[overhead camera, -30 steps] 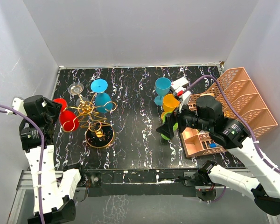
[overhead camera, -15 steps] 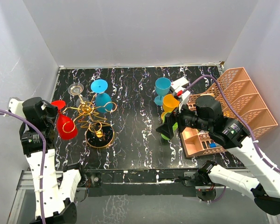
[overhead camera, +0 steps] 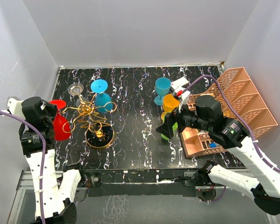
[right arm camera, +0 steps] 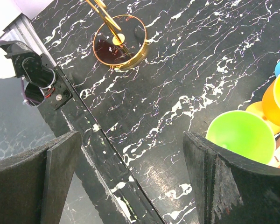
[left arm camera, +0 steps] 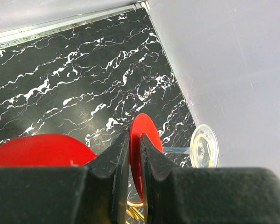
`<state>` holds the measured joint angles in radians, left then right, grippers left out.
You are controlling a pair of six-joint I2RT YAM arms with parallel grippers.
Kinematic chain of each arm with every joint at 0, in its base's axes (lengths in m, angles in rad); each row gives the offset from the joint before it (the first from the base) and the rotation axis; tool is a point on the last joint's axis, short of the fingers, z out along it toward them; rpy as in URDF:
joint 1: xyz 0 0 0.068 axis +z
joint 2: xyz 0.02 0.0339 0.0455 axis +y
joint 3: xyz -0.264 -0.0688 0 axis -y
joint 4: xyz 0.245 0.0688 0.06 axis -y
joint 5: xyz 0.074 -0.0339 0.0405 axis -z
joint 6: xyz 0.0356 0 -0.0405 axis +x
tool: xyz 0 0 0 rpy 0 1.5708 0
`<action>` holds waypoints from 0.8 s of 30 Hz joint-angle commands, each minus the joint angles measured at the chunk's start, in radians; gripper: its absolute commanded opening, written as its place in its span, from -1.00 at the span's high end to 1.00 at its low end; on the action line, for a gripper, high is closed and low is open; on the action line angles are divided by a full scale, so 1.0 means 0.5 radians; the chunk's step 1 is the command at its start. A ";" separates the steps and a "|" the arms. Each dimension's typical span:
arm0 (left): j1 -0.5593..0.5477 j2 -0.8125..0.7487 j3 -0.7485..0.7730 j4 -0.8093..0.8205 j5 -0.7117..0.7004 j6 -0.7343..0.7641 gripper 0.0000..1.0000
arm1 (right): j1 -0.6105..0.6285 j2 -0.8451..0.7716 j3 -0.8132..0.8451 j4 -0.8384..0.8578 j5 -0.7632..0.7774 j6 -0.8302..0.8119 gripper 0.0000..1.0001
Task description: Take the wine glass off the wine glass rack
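the left gripper (left arm camera: 134,140) sits at the left side of the wine glass rack (overhead camera: 89,112), its jaws narrowed to a thin slit with red showing inside it. this reads as a pinch on the flat foot of the red wine glass (overhead camera: 59,127), likely so the stem can slide out along the wire. the glass lies tipped at the end of a curled arm, though whether it hangs on the wire cannot be told. a blue glass (overhead camera: 101,95) and a clear glass (overhead camera: 76,88) hang on neighbouring arms, near enough to be knocked. the right gripper (right arm camera: 130,140) hovers wide open and empty, well apart, over the table (overhead camera: 135,140) beside a green glass (right arm camera: 240,133) and the peach organiser (overhead camera: 238,93).
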<state>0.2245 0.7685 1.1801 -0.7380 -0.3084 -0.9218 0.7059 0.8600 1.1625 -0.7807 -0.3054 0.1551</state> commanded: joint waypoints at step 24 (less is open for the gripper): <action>-0.007 0.009 0.189 0.070 0.462 -0.070 1.00 | -0.002 -0.022 0.019 0.129 0.034 -0.035 -0.97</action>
<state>0.2241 0.7624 1.2377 -0.7322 -0.1486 -0.9695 0.7059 0.8661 1.1625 -0.7807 -0.3008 0.1551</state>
